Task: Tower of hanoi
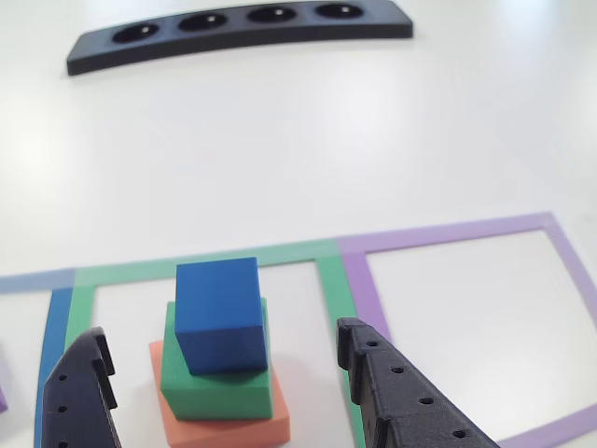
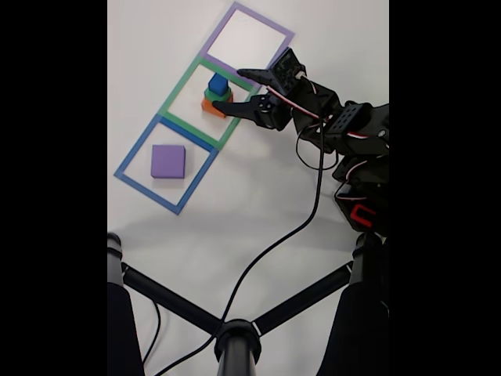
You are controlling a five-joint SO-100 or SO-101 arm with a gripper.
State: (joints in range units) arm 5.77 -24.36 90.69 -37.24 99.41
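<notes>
stack: blue cube (image 1: 217, 313) is sitting on the green block (image 1: 215, 383), green on the orange block (image 1: 224, 420), all inside the green tape square (image 1: 328, 280), lower centre of the other view. Graded small-on-large, so it's reading as a legal Hanoi pile mid-transfer.
skew: blue is sitting roughly square on green.
purple block: (image 2: 168, 160) is lying alone in the blue tape square (image 2: 133, 153), left of centre in the fixed view. Largest piece, well apart from the pile, probably still on its start peg.
gripper: (image 1: 224, 359) jaws are spread wide, holding nothing; left finger is showing at lower left of the other view, right finger at lower right, the pile between them. In the fixed view the gripper (image 2: 243, 88) is flanking the pile from the right.
intent: my guess, you're lining up on blue, a legal move.
room: purple tape square (image 1: 560, 271) is free, right half of the other view, likely drop target.
edges: right finger is hanging over the green/purple tape border; left finger is near the blue tape. Tape is flat, no snag.
clutter: black tray with four holes (image 1: 238, 33) is lying along the top of the other view, well apart.
risk: closing low may be catching green too; cable is trailing down the fixed view, away from the squares.
</notes>
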